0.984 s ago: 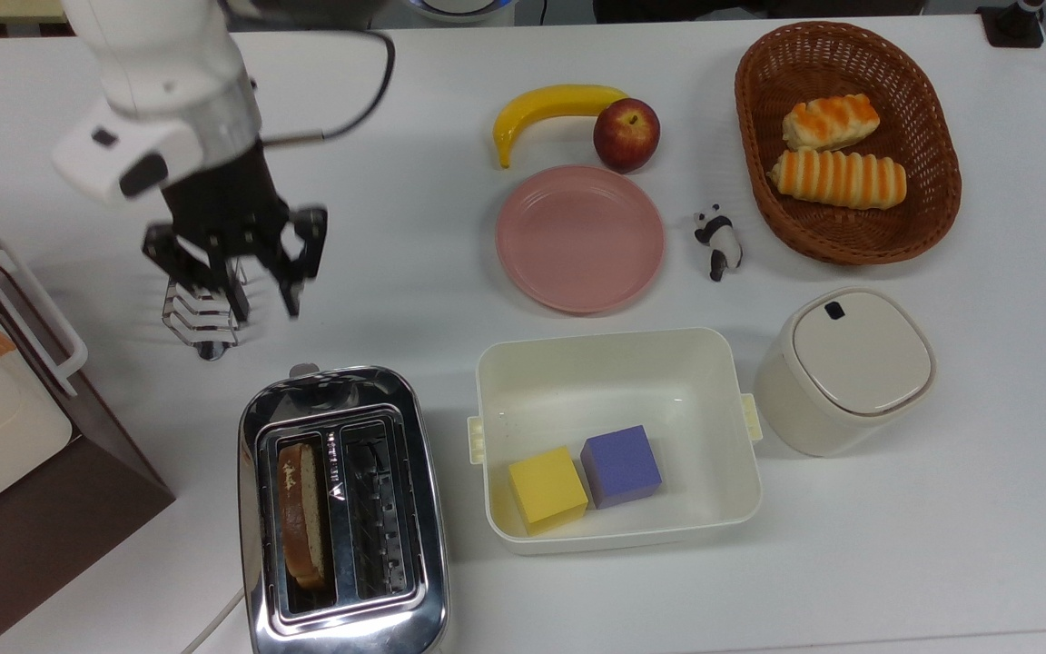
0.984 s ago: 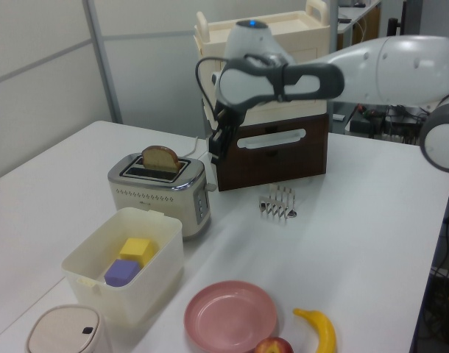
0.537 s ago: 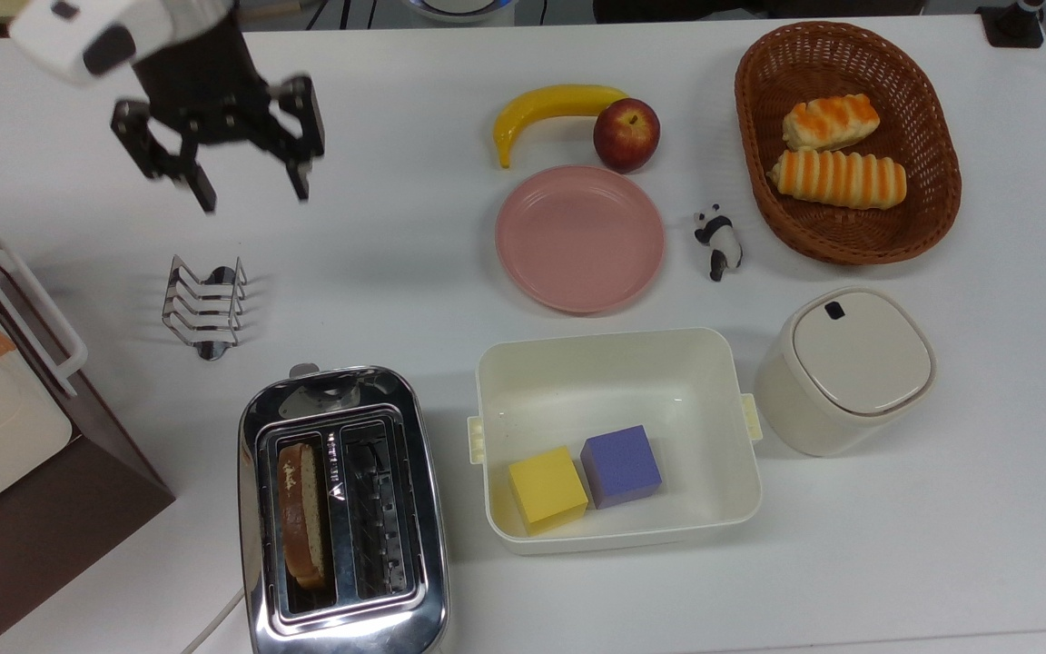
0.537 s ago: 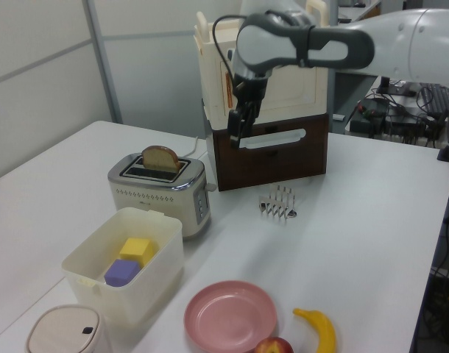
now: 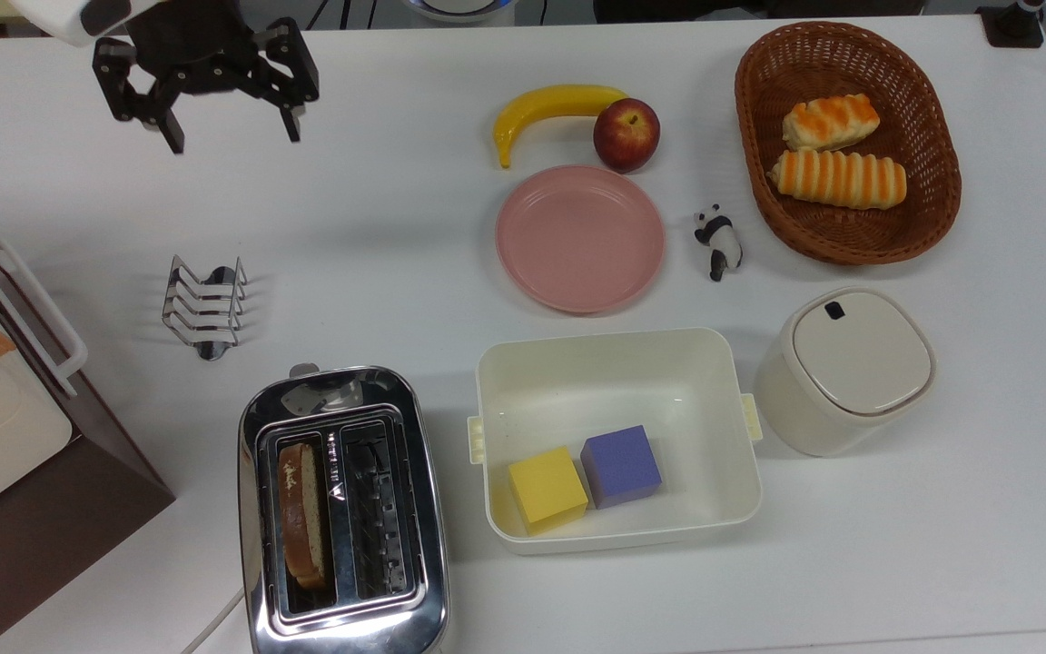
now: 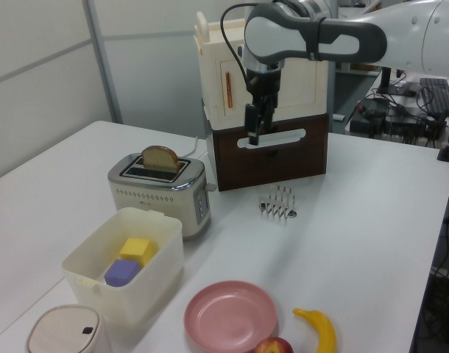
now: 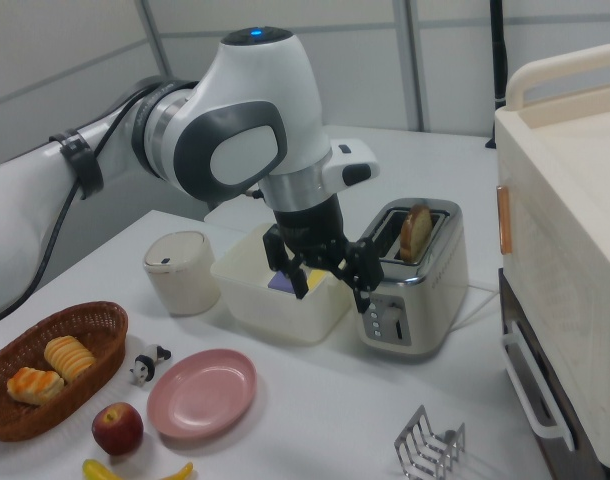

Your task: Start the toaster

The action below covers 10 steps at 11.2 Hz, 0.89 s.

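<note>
Chrome 2-slot toaster holds 1 bread slice, lever not pressed. Your claw hangs open, empty, well apart; bring it down onto the lever knob.

Top view: overhead, looking straight down on the white table, toaster at 7 o'clock, basket at 1 o'clock. Left view: low and oblique from the plate's side, toaster at 9 o'clock, facing the white-and-brown box. Right view: closer, from the opposite side, box at 3 o'clock; all three share toaster, plate and toast rack.
</note>
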Tool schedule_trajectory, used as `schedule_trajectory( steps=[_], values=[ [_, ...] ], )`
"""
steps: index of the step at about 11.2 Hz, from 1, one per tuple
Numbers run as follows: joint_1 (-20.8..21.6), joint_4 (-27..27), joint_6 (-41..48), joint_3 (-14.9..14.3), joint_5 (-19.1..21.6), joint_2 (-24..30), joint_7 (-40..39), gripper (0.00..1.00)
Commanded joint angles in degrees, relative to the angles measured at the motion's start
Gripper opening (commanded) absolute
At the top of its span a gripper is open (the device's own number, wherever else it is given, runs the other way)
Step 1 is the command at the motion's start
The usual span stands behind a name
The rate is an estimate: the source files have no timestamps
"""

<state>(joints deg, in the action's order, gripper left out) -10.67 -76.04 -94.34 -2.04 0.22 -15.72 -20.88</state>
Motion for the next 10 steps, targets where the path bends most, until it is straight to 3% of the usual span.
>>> schedule_trajectory(
  steps=[1, 10],
  values=[
    [0.74, -1.92, 3.63, 0.37, -3.56, 1.65, 1.19, 1.0],
    [0.3, -1.04, 1.35, -0.33, -2.16, 1.57, 2.42, 1.0]
  ],
)
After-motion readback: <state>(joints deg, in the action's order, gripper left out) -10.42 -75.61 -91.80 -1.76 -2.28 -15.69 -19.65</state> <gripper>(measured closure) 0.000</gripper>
